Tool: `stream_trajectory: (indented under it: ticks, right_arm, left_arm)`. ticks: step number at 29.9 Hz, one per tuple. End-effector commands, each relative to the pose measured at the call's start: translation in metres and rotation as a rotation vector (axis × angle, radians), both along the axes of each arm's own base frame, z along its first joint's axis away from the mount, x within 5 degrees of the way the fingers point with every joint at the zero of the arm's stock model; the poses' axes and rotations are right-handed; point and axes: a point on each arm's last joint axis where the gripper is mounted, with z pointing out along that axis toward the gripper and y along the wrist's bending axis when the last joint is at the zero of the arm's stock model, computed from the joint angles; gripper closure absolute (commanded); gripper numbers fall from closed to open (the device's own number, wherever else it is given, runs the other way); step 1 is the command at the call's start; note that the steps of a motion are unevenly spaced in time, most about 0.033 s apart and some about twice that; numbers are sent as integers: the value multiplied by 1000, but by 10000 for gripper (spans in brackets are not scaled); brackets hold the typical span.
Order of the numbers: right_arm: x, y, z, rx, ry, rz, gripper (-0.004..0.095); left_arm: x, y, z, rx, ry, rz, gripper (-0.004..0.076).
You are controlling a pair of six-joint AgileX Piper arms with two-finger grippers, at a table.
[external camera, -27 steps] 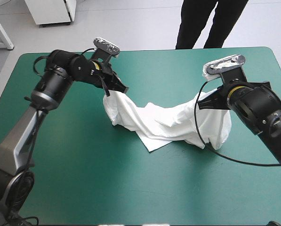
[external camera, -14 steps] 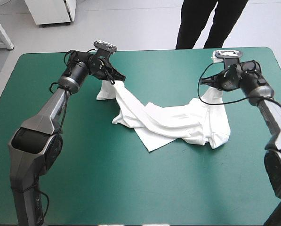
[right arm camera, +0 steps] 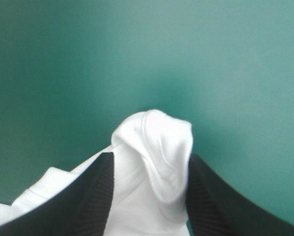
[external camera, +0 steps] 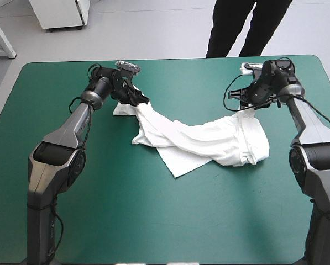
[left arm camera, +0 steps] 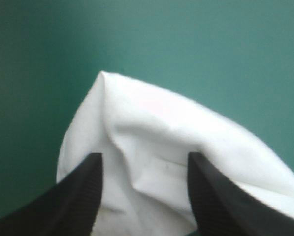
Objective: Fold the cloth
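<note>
Robotics lab, teal-green covered table [external camera: 126,221] (two robot arms [external camera: 65,132] at it), bare grey floor [external camera: 159,30], white cabinet [external camera: 59,14] beyond.

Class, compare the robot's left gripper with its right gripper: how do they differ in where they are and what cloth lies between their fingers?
The left gripper is at the T-shirt's left end, the right gripper at its right end. Between the left gripper's fingers spreads a broad fold reaching well ahead; between the right gripper's sits a narrow rounded bunch, barely past the tips. Both are open, with white cloth between the fingers.
</note>
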Motion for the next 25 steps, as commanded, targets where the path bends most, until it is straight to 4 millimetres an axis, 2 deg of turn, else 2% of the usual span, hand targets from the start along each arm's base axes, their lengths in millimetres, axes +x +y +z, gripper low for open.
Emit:
stream_trajectory:
  ticks: [1, 7, 11, 15, 19, 22, 25]
  right_arm:
    - [-10, -8, 51, 15, -122, -3, 381]
    - [-28, -11, 86, 11, -175, 5, 459]
    - [-48, -12, 115, 5, -223, 10, 466]
    - [-68, -15, 139, -14, -267, 8, 466]
    - [-96, -17, 145, -19, -260, 8, 466]
    - [-118, -18, 142, -19, -246, 7, 467]
    - [-137, -19, 138, -8, -226, 5, 467]
  left_arm:
    - [-14, 3, 71, -53, -134, 0, 211]
    - [-33, 13, 92, 29, -63, 1, 232]
    - [-51, 19, 108, 48, 5, 2, 258]
    - [-69, 24, 134, 38, -17, 8, 313]
    - [-91, 32, 158, 44, -61, 14, 321]
    - [-110, 37, 163, 49, -46, 16, 320]
    - [-124, 41, 158, 49, -7, 25, 321]
